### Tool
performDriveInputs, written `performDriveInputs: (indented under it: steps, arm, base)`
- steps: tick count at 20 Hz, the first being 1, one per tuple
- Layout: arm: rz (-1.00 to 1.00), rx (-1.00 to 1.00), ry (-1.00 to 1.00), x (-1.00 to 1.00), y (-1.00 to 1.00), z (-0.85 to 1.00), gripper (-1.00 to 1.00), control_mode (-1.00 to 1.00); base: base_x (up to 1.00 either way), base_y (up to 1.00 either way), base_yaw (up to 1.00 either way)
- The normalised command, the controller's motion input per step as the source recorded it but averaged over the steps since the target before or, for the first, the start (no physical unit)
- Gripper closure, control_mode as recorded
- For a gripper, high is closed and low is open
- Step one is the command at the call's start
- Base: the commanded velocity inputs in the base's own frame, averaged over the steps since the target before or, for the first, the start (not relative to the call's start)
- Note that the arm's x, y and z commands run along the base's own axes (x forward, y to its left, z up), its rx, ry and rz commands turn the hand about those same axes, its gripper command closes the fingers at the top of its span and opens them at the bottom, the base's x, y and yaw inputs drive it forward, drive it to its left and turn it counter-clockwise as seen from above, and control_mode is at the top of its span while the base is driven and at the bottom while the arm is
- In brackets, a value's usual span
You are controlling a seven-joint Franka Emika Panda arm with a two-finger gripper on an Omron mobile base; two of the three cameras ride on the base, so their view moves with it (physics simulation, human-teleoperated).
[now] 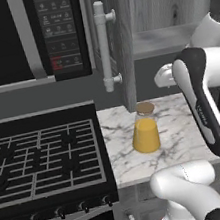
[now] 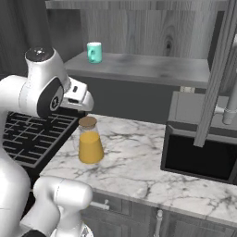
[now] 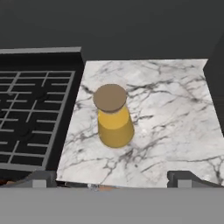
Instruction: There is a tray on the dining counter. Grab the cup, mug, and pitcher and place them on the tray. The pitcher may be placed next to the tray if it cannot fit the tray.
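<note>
Two base views flank the arm, hand view looks down closer, all sharing the pitcher [image 1: 146, 131] [image 2: 90, 142] [image 3: 113, 116] on marble.

Microwave [image 1: 24, 40] cut off by frame top/left; sink [image 2: 203, 157] cropped right.

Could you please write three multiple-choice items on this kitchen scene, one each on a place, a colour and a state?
1. Where does the pitcher stand?
A. on the marble counter beside the stove
B. on the stove grates
C. on the shelf

2. What colour is the mug on the shelf?
A. red
B. teal
C. black

3. How does the pincer stand?
A. shut on the pitcher's lid
B. shut on the mug
C. open, holding nothing

Answers:
1. A: the pitcher rests upright on veined marble just right of the burners.
2. B: the right base view shows a teal-green mug with a handle.
3. C: in the hand view the fingertips sit far apart with nothing between them.
</note>
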Motion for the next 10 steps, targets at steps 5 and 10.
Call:
performDriveInputs:
  steps: [5, 10]
  arm:
    - [0.00, -0.06, -0.07, 0.49, 0.05, 0.39, -1.00, -1.00]
    - [0.00, -0.08, -0.05, 0.51, 0.03, 0.26, -1.00, -1.00]
  base:
    - [0.00, 0.00, 0.00]
    - [0.00, 0.00, 0.00]
